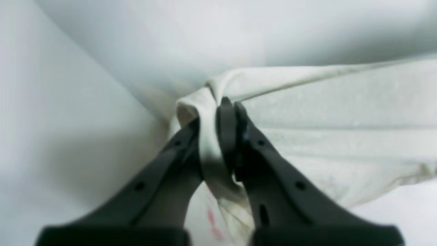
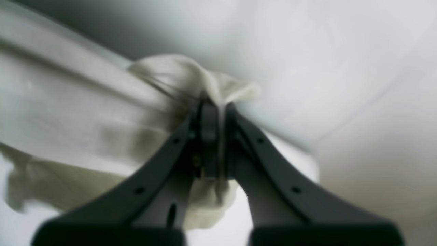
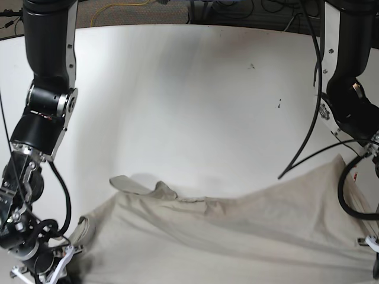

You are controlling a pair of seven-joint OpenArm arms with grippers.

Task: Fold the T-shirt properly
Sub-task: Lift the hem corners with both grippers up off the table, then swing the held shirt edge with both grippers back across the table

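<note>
Both sets of fingers are clamped on bunched cloth: the left fingers [image 1: 223,112] and the right fingers [image 2: 213,109] each pinch the T-shirt [image 3: 237,231], which is spread across the near edge of the white bench [image 3: 195,89].

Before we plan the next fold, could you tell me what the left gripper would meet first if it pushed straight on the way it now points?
Judging from the left wrist view, the left gripper, shut on a bunched edge of the T-shirt, points at the bare white table just beyond that fabric. It would likely meet the table first, though blur leaves depth unclear.
</note>
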